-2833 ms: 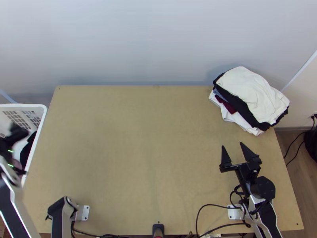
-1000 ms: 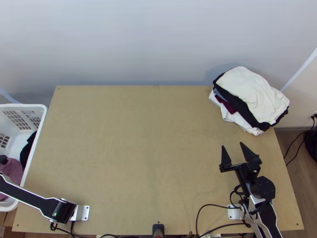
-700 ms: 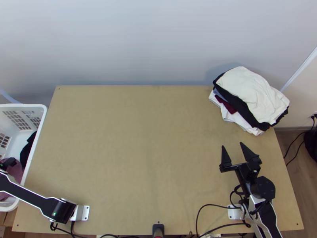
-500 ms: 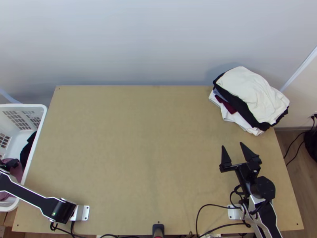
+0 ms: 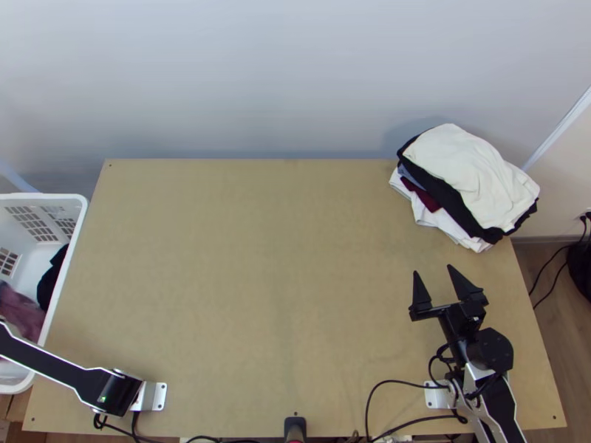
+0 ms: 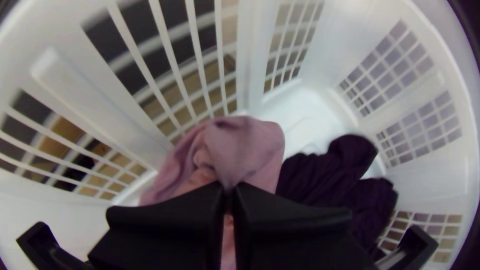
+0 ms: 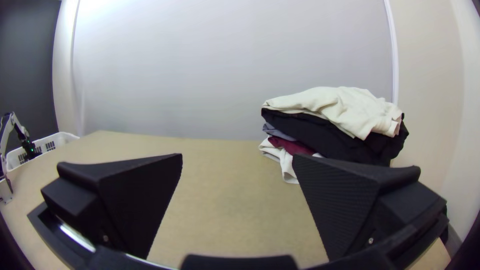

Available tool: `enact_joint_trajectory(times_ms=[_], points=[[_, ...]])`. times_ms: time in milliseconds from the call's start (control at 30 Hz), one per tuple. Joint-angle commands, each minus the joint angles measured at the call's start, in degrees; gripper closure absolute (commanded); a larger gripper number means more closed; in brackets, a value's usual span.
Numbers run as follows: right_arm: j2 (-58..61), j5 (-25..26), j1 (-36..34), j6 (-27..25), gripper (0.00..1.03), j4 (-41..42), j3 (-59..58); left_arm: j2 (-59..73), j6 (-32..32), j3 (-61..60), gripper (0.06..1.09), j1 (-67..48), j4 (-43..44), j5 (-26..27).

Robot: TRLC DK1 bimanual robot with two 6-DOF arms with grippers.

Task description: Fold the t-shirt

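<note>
Right at the left gripper (image 6: 229, 187), the two black fingers are drawn almost together, a narrow strip between them, with a pinch of pink cloth (image 6: 245, 145) caught at their tips. That cloth is bunched, rising to a peak under the fingertips and falling in loose folds below; its shape does not tell whether it is the t-shirt. It is within the white basket (image 5: 44, 197), whose slotted walls surround the space below the gripper. Whether its lowest folds touch the basket's floor, I cannot tell.

Just beside the held cloth, a dark cloth (image 6: 325, 172) lies crumpled in the same basket. Past the basket wall, toward the robot's right of this gripper, stretches the light wooden table (image 5: 258, 258).

Well apart, across the table, the right gripper (image 5: 433, 269) has its fingers spread wide and holds nothing. Ahead of its fingertips and a little to its right, near the table's far right corner, sits a stack of folded clothes. A rumpled cream garment (image 7: 335, 102) lies on top, a black one (image 7: 325, 135) under it, then edges of blue-grey cloth (image 7: 275, 131) and dark red cloth (image 7: 290, 145), with white cloth (image 7: 287, 167) at the bottom.
</note>
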Motion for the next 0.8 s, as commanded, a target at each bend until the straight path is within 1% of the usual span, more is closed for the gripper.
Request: enact_joint_trajectory(times_ms=[0, 67, 233, 333, 500, 667, 767], points=[[-0.4, 0.1, -0.1, 1.0, 0.03, -1.0, -0.4, -12.3, -4.4, 0.1, 1.05, 0.0, -2.0, 2.9], [-0.4, 0.1, -0.1, 1.0, 0.03, -1.0, -0.4, -17.2, -5.9, 0.1, 1.05, -0.2, -3.7, 5.2], [-0.4, 0.1, -0.1, 1.0, 0.03, -1.0, -0.4, -28.3, -8.3, 0.0, 1.05, -1.0, -5.8, 7.9], [-0.4, 0.1, -0.1, 1.0, 0.03, -1.0, -0.4, -34.2, -10.5, 0.0, 1.05, -1.6, -6.1, 8.7], [-0.4, 0.1, -0.1, 1.0, 0.03, -1.0, -0.4, -44.0, -11.2, -2.0, 1.05, -3.4, -7.5, 10.3], [-0.4, 0.1, -0.1, 1.0, 0.03, -1.0, -0.4, -50.7, -10.9, -2.4, 1.05, -6.9, -13.5, 12.2], [-0.4, 0.1, -0.1, 1.0, 0.03, -1.0, -0.4, -54.4, -9.9, -2.5, 1.05, -11.0, -19.4, 13.4]])
